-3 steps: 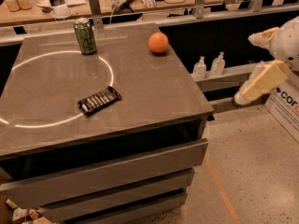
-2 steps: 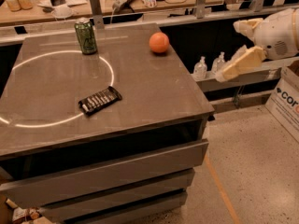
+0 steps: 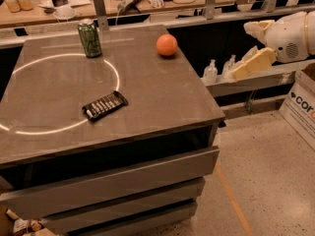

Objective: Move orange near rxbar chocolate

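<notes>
The orange [image 3: 167, 44] sits on the grey table top [image 3: 162, 102] near its far right edge. The rxbar chocolate [image 3: 104, 105], a flat black bar with white lettering, lies near the middle of the table, on the bright ring of light. My gripper [image 3: 244, 48] hangs in the air off the table's right side, about level with the orange and well to the right of it. Its two pale fingers [image 3: 253, 63] stand apart and hold nothing.
A green can [image 3: 89, 38] stands upright at the back of the table, left of the orange. Small bottles [image 3: 210, 73] stand on a low shelf to the right. A cardboard box [image 3: 300, 107] sits on the floor at far right. A cluttered wooden bench [image 3: 123, 4] runs behind.
My gripper has moved to the left, closer to the table's right side. The orange, bar and can have not moved.
</notes>
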